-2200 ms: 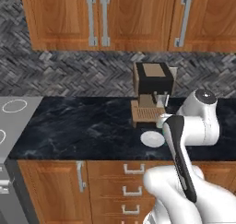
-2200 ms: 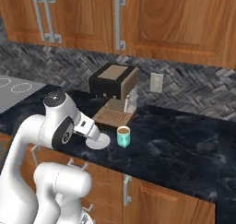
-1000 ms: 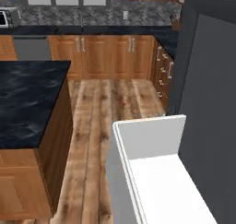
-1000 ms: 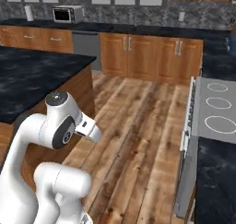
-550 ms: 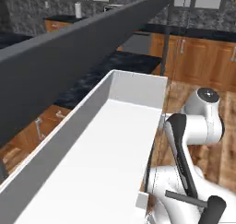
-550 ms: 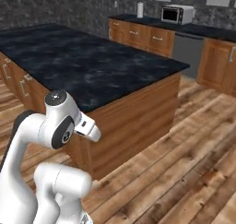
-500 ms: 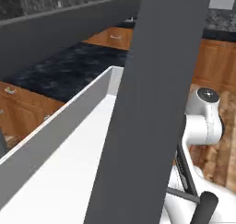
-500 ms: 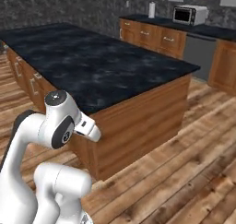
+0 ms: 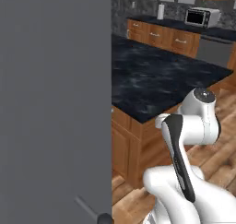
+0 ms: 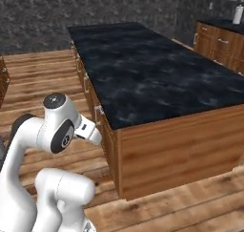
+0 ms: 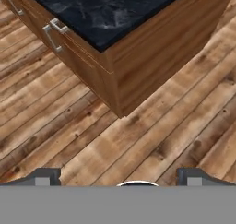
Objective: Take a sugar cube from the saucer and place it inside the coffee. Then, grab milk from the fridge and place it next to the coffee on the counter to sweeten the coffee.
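My gripper is open; its two dark fingertips stand far apart at the bottom of the hand view, with nothing between them. It points down at a wooden floor beside the corner of a kitchen island. A tall flat grey face of the fridge covers the left half of the left base view, close to the camera. The coffee, the saucer, the sugar cube and the milk are out of view. My arm is folded upright above the base.
A kitchen island with a black marble top and wooden sides stands just ahead; its drawer handles face the floor strip on one side. Far cabinets carry a microwave. Open plank floor runs around the island.
The base has driven and turned, so the whole scene has swung: the coffee machine counter is gone, and the island and grey fridge face have come in. The arm keeps its folded pose.
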Available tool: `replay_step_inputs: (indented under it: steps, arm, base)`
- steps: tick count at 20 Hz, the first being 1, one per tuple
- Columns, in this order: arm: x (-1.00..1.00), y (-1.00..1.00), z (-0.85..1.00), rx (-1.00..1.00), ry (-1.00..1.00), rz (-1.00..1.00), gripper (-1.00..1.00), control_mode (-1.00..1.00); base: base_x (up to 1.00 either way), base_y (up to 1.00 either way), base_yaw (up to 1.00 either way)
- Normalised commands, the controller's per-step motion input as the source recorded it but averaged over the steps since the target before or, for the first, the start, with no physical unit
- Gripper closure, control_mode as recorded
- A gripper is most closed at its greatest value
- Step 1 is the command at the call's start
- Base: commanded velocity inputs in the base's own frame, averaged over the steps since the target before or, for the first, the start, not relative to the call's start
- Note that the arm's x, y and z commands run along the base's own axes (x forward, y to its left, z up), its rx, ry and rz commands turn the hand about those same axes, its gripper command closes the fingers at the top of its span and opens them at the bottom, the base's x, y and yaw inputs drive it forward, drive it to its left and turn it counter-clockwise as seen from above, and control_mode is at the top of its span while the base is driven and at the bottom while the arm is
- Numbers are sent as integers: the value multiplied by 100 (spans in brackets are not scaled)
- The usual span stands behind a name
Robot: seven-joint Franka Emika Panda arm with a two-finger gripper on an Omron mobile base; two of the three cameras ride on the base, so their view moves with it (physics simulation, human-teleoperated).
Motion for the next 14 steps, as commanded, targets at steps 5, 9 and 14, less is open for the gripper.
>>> replay_step_inputs:
  steps: [5,9,14]
  arm:
    - [0,0,0,0,0,0,-100,100]
    - [0,0,0,0,0,0,-100,100]
    - [0,0,0,0,0,0,-100,100]
  base:
    - [37,-30,67]
    - [57,2,69]
    - [75,3,64]
